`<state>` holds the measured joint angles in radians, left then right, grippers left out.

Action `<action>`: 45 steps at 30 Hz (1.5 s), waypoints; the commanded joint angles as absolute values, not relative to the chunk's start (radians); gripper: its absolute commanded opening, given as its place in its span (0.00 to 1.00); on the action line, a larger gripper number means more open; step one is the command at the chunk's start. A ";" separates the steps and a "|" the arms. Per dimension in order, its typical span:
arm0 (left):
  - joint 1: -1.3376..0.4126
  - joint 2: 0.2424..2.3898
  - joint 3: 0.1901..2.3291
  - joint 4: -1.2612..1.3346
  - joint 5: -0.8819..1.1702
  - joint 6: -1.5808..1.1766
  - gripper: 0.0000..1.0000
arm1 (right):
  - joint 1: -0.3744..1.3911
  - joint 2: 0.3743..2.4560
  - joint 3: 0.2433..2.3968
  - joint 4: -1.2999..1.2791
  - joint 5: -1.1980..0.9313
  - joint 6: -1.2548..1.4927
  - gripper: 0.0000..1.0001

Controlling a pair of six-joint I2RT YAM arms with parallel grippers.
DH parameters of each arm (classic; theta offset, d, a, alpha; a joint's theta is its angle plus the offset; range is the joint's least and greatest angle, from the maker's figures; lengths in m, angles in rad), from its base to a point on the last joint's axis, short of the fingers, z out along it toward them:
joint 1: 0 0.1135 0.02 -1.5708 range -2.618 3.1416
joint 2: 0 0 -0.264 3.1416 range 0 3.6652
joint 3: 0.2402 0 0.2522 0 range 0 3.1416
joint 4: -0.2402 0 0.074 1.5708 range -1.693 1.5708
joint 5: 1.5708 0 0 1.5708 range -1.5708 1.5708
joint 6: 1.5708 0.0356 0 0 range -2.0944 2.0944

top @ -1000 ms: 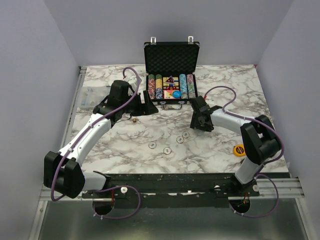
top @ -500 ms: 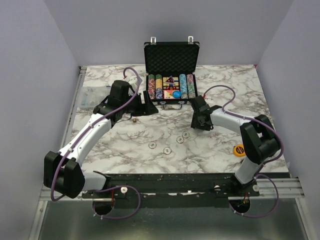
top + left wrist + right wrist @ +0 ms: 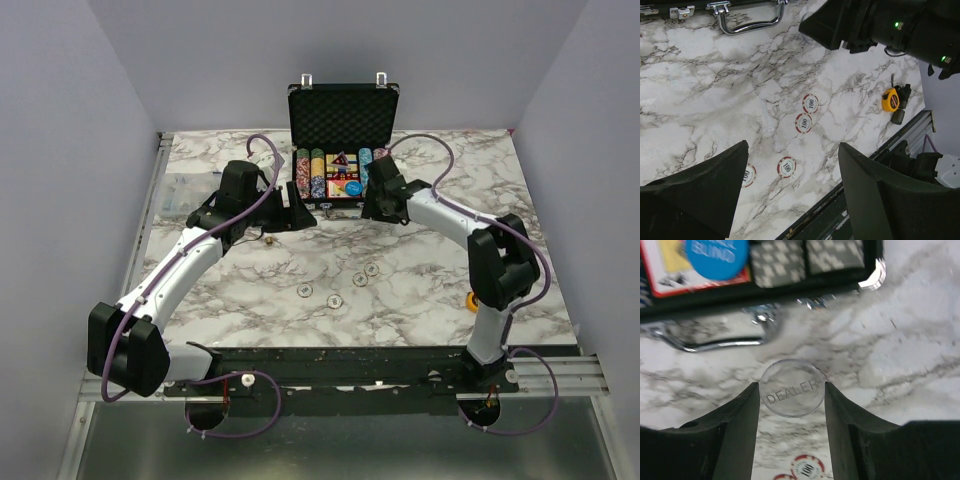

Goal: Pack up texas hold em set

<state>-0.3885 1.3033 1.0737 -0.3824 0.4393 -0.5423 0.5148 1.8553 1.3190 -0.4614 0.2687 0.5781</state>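
Right pincer [image 3: 792, 388] reached briefcase [image 3: 343, 115], pinching DEALER disc [image 3: 791, 400] | left pincer [image 3: 792, 146] spread | 4 chips [image 3: 810, 103]

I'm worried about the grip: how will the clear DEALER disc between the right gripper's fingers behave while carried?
The DEALER disc looks like stiff, smooth clear plastic, pinched only at its rim by the right gripper, so it may slip or pivot. It seems thin and probably light. Being round, it could roll on the marble table if dropped.

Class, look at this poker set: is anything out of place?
Four red-and-white chips lie loose on the marble table in front of the open case, not in its chip rows. A clear DEALER disc is outside, between the right jaws.
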 commanded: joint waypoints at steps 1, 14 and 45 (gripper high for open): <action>-0.391 1.275 1.088 -0.360 0.459 -0.531 0.72 | 0.522 1.929 1.467 -0.447 0.199 0.537 0.41; -0.392 1.245 1.089 -0.362 0.449 -0.525 0.72 | 0.539 2.222 1.905 -0.480 0.095 0.515 0.41; -0.403 1.247 1.096 -0.371 0.443 -0.517 0.72 | 0.544 2.424 2.129 -0.554 0.137 0.441 0.65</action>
<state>-0.4007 1.2583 1.0737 -0.3828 0.4389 -0.5297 0.5373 2.3955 2.1029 -0.5228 0.1188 0.4622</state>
